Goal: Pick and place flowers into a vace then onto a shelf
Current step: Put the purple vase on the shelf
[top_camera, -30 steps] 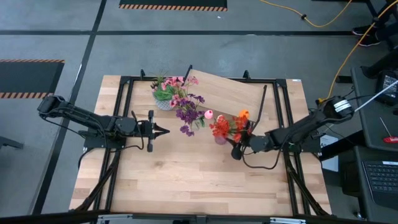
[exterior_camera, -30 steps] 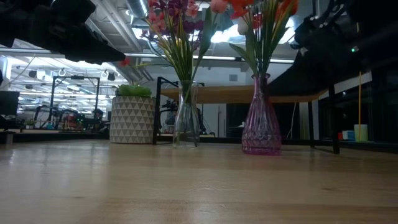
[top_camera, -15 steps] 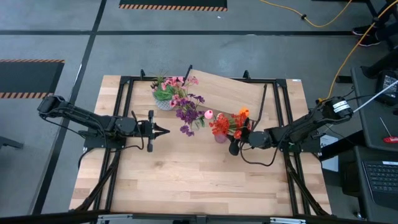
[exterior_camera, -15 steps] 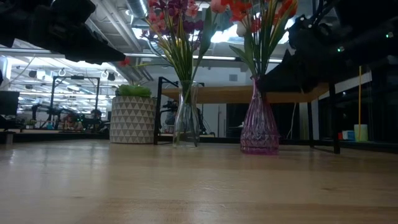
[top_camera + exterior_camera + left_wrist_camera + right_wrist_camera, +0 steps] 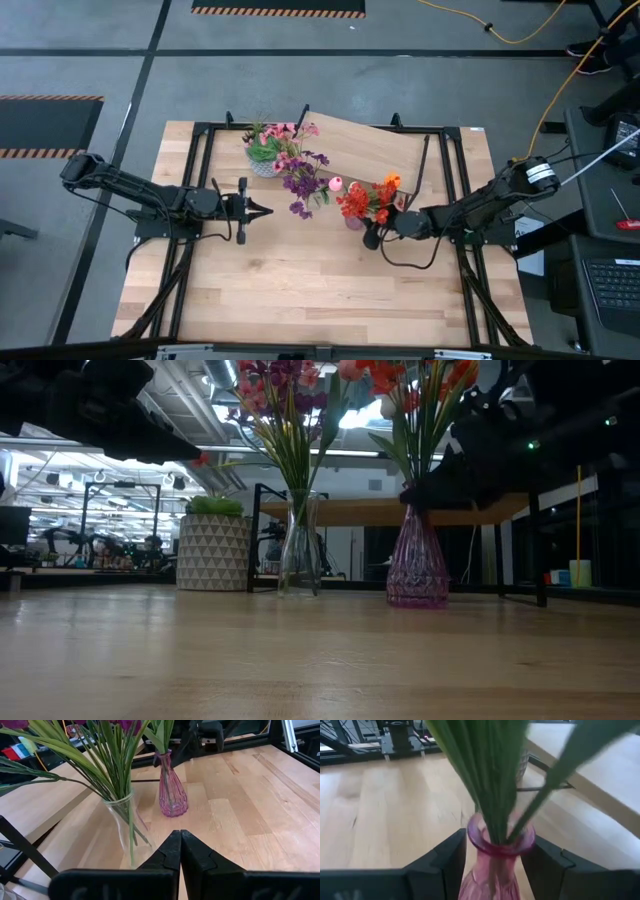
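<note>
**Pink vase between the right pincer's fingers**

Your red-orange flowers (image 5: pixel 365 200) stand in the pink vase (image 5: pixel 417 568) on the tabletop (image 5: pixel 300 280), just in front of the shelf (image 5: pixel 370 150). Your right pincer (image 5: pixel 492 865) is partly open, one finger on each side of the vase's neck. Your left pincer (image 5: pixel 262 210) waits closed, near the clear vase (image 5: pixel 125 827) of purple flowers (image 5: pixel 303 180).

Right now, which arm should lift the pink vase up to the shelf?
Right. The right gripper is open with its fingers on either side of the pink vase's neck, beside the shelf. The left gripper is shut and stands off, nearer the clear vase.
</note>
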Tool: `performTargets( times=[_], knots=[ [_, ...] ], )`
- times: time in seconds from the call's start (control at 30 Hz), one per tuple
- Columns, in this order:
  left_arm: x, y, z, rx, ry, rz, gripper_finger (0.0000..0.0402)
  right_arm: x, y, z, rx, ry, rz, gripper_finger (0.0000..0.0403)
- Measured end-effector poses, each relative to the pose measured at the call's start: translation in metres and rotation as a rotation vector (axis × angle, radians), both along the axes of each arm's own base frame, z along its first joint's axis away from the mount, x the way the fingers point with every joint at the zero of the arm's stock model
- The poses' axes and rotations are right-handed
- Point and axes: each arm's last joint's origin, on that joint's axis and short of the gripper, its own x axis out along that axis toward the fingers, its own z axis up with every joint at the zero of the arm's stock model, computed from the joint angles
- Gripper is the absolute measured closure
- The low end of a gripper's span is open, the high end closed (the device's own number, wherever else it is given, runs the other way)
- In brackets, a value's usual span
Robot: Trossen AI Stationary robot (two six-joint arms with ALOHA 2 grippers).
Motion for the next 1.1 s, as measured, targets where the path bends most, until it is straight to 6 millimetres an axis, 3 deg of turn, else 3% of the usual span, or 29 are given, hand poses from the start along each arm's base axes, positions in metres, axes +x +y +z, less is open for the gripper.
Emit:
performTargets(
  times=[0.17,0.43,0.7,1.1],
  knots=[
    [0.0,0.0,0.0,0.0,0.001,0.0,0.0398,0.004,-0.001,0.004,-0.015,-0.005,-0.004,0.0228],
    [-0.001,0.0,-0.002,0.005,0.026,0.0,0.0399,0.004,-0.001,0.003,-0.016,0.004,-0.004,0.0304],
    [-0.001,0.0,-0.002,0.005,0.026,0.0,0.0399,0.005,-0.001,0.005,-0.003,-0.014,0.012,0.0304],
    [-0.001,0.0,-0.002,0.005,0.026,0.0,0.0399,-0.007,0.011,0.028,0.027,-0.076,0.105,0.0304]
  ],
)
